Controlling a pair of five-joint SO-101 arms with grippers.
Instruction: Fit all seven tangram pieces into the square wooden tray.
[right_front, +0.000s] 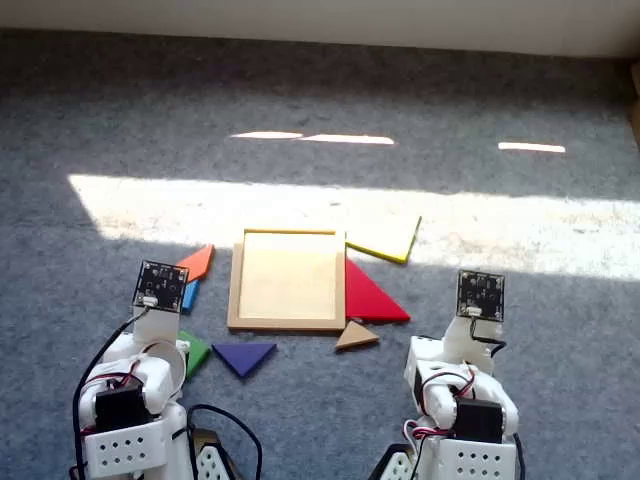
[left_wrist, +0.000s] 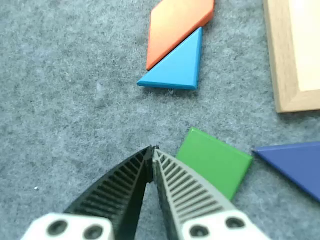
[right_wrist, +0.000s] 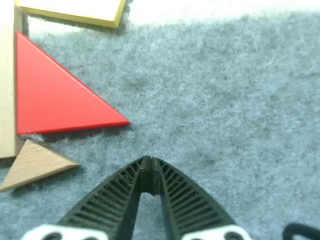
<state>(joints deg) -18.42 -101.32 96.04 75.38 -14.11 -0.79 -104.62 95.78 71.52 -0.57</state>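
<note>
the square wooden tray (right_front: 236, 285) lies flat in the middle of the grey carpeted surface (right_front: 420, 100). all seven tangram pieces lie outside it.

off the tray's left rim, the orange parallelogram (right_front: 198, 261) and the light blue triangle (right_front: 189, 294) lie edge to edge, touching, a little apart from the rim. nearer the arms, by the tray's near left corner, the green square (right_front: 195, 352) sits just beside the dark blue triangle (right_front: 243, 356), a corner of the square close to the triangle's tip.

on the tray's right, the red triangle (right_front: 368, 295) has one straight edge against the rim. the small tan wooden triangle (right_front: 356, 336) lies just beside the red one, at the tray's near right corner. the yellow piece (right_front: 385, 240) lies at the far right corner, partly in a band of sunlight.

the left tool (left_wrist: 151, 150) has its two fingers pressed together, pinching nothing. its tips are over bare carpet just beside the green square, and one finger crosses in front of the square's edge. whether the tips touch the surface cannot be told.

the right tool (right_wrist: 148, 162) is likewise pressed together at the tips and holds nothing. it is over bare carpet to the right of the red and tan triangles, apart from both.
</note>
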